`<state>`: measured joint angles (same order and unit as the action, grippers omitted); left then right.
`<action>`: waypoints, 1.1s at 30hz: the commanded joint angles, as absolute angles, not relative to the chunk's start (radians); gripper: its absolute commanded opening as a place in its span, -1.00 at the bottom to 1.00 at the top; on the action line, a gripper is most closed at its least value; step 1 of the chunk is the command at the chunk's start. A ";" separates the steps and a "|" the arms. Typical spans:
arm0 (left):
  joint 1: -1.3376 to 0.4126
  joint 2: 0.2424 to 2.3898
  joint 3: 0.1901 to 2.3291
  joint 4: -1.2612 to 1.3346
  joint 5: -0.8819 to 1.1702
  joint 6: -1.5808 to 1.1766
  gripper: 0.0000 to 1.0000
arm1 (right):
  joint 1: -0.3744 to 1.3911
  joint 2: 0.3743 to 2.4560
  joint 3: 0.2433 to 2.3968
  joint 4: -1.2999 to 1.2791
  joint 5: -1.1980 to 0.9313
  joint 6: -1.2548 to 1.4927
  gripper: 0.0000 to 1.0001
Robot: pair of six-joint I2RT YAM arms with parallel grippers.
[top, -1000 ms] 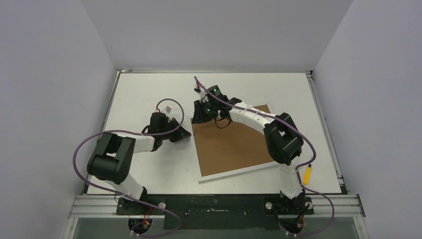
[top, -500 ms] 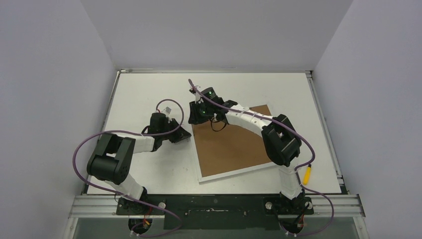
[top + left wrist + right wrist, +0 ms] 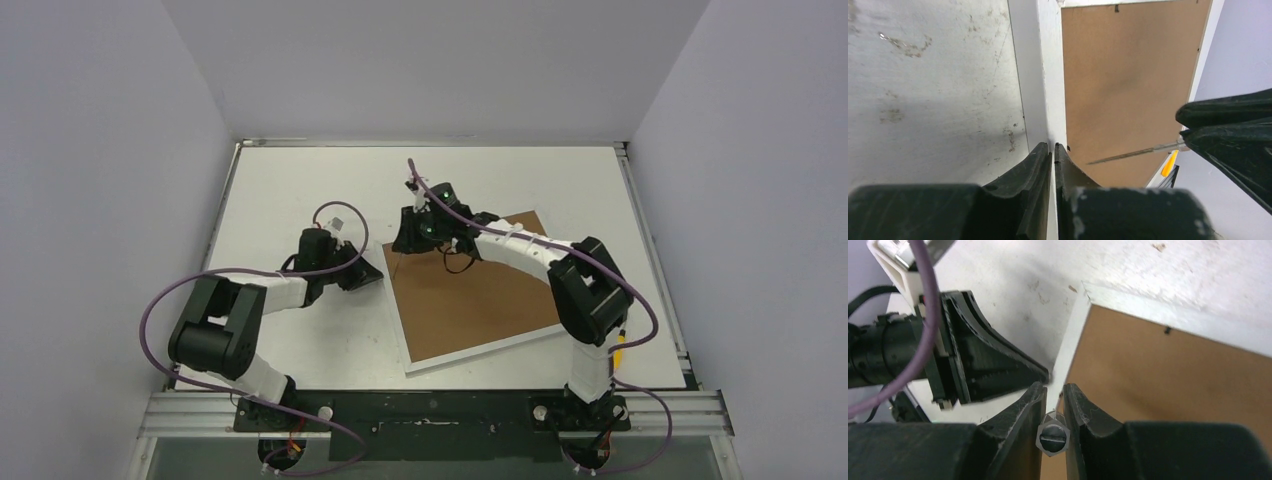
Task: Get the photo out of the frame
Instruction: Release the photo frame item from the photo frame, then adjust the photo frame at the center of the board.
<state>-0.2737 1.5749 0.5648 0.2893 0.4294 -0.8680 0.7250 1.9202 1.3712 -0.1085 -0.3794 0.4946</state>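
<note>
Both arms work the frame's [image 3: 470, 300] left edge: left gripper [image 3: 1053, 147] closed, tips bracing the white rim; right gripper [image 3: 1052, 390] clamped on a thin tool [image 3: 1133, 154]. The photo is hidden under the backing [image 3: 1168, 385] — prying that loose likely comes next.

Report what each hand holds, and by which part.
Right hand: a thin rod-like tool, gripped at its hexagonal head. Left hand: shut on nothing, its tips against the white border of the frame.

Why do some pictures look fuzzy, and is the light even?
Left wrist view: the left claw, near the lens, looks soft; the frame is sharp. Right wrist view: the table looks smeared at top right. Top view: even light, soft shadows.
</note>
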 commanded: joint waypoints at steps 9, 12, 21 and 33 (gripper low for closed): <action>-0.241 1.427 0.624 0.181 0.402 -0.716 -0.55 | 0.546 1.596 1.030 0.084 -0.414 0.652 -0.89; -0.245 1.413 0.652 0.151 0.377 -0.648 -0.34 | 0.513 1.531 0.955 0.124 -0.399 0.688 -0.89; -0.356 1.413 0.757 0.149 0.226 -0.326 0.04 | 0.412 1.283 0.844 0.051 -0.319 0.655 -0.89; -0.452 1.722 1.164 -0.189 0.051 -0.029 0.43 | 0.390 0.969 0.770 -0.220 -0.034 0.638 -0.89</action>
